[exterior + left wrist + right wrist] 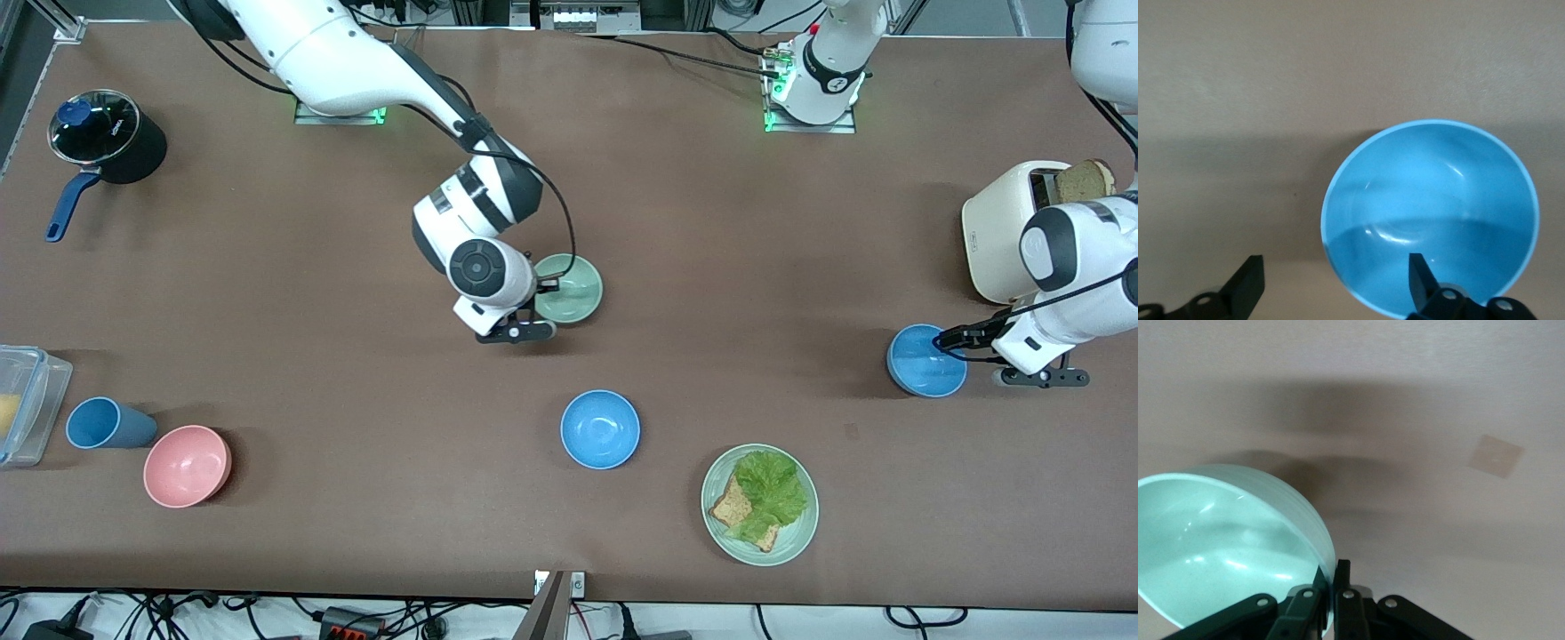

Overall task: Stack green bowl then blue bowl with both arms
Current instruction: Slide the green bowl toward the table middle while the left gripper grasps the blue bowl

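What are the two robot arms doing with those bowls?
The right arm's tool is pinched shut on the rim of the green bowl near the middle of the table. The left arm's tool is open around the rim of a blue bowl beside the toaster, not gripping yet. A second blue bowl sits untouched, nearer the front camera. Nothing is stacked yet.

A brown table (356,373) carries a black pot (111,138) toward the right arm's end, with a clear container (27,404), blue cup (107,424) and pink bowl (187,465) nearer the front camera. A blue bowl (600,429) sits mid-table, beside a green plate (782,542) of lettuce and toast. A cream toaster (1005,231) stands toward the left arm's end.
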